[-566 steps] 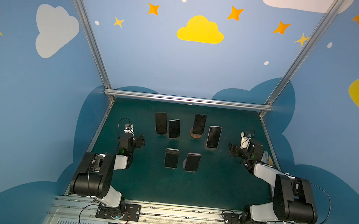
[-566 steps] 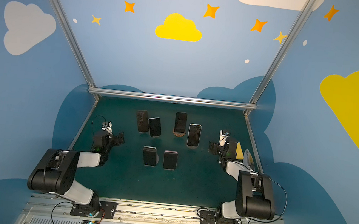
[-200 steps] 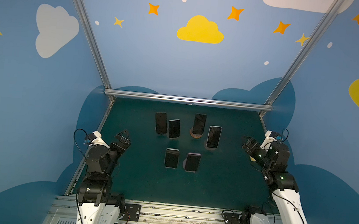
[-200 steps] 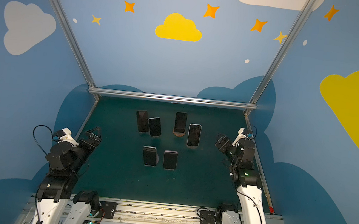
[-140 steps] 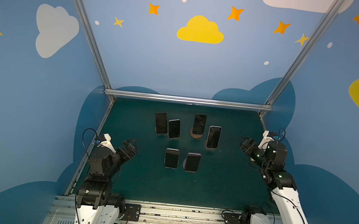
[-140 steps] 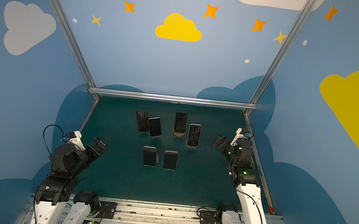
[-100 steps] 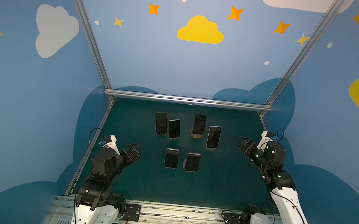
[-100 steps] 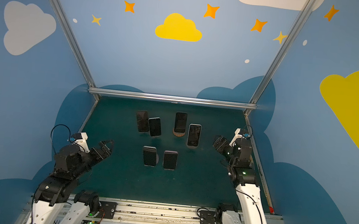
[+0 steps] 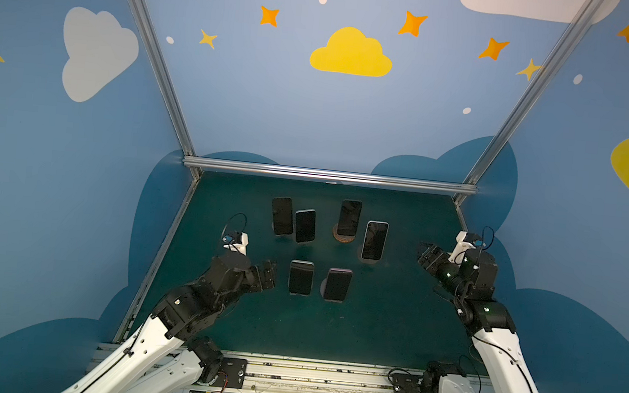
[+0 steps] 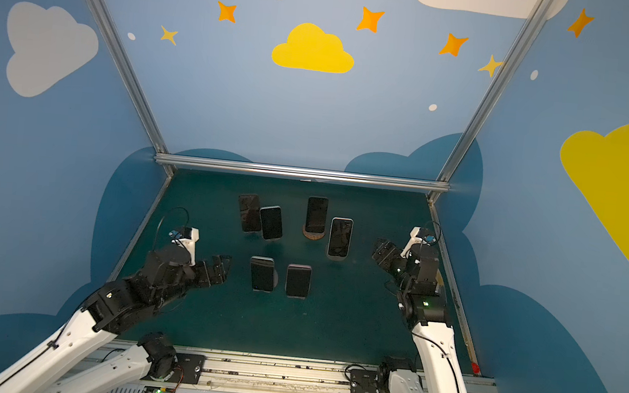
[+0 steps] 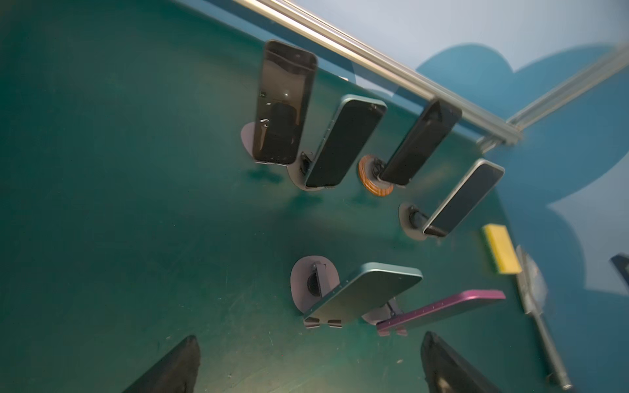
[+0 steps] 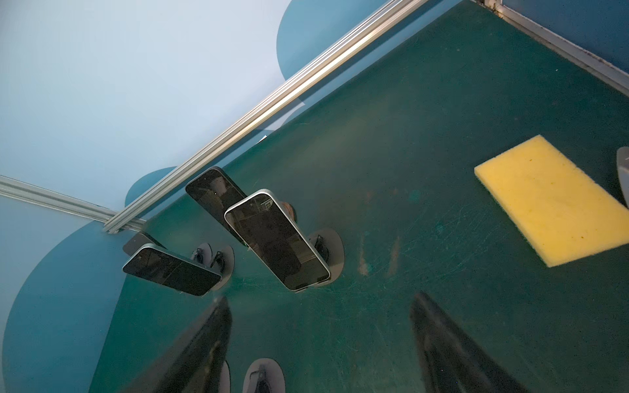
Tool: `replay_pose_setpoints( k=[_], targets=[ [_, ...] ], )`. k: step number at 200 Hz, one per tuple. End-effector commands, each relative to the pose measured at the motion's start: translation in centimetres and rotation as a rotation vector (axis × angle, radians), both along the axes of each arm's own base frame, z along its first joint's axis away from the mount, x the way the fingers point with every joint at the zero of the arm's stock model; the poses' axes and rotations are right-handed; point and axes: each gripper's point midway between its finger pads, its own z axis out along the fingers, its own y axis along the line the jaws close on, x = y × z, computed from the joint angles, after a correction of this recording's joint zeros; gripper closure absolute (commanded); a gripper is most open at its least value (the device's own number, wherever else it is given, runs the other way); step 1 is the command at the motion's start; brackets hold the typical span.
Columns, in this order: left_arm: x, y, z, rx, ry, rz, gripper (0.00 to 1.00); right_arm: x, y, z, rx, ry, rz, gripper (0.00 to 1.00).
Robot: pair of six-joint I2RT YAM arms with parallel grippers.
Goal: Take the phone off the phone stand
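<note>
Near front of the green surface [image 9: 292, 333]: bare mat, no phone laid down anywhere.

Left gripper [image 9: 268, 274]: jaws spread wide, empty. It sits level with the front row, just beside the teal phone [image 9: 300, 277] and not touching it. In the left wrist view the teal phone [image 11: 367, 292] leans back on its stand [image 11: 308, 289], lower edge caught in two small hooks. Slim slab, rounded corners, teal rim, dark glass seen from above. The purple phone [image 9: 338, 284] is alongside, seated the same way.

Farther right, right gripper [image 9: 427, 255]: jaws apart, holding nothing. It points toward the white-edged phone [image 9: 374, 240] but is apart from it.

Back row, four more, all leaning on stands:
- the white-edged phone
- a black phone [image 9: 349, 217] on a round wooden base [image 9: 343, 238]
- a blue-rimmed phone [image 9: 305, 225]
- a tall dark phone [image 9: 282, 215] at far left

A yellow sponge [image 12: 551, 200] lies flat toward the right edge.

Progress: none to record. There are six phones on six stands and none has been lifted. I read this as the approach stage. The task names no particular phone. The teal one looks the likeliest for the left arm, being nearest its open jaws. Left to do: close on the phone's long edges, lift it clear of the hooks, set it down.
</note>
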Motion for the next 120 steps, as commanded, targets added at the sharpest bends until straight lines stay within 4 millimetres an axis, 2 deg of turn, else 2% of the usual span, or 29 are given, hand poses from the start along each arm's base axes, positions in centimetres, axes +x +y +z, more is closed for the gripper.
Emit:
replay_pose_setpoints(
  k=[1, 28, 89, 120],
  targets=[
    [0.7, -0.1, 2.3, 0.088, -0.088, 0.021, 0.00, 0.6, 0.0, 1.3, -0.018, -0.041, -0.007, 0.17],
    [1.2, -2.5, 2.9, 0.109, -0.093, -0.025, 0.00, 1.0, 0.5, 2.0, -0.023, -0.053, 0.011, 0.17],
    [1.8, -8.0, -0.3, 0.135, -0.014, -0.098, 0.00, 1.1, 0.6, 0.6, -0.040, -0.029, 0.015, 0.16],
    [2.1, -9.8, -1.7, 0.183, 0.017, -0.120, 0.00, 1.2, 0.8, 0.6, -0.036, -0.032, 0.027, 0.16]
  ],
)
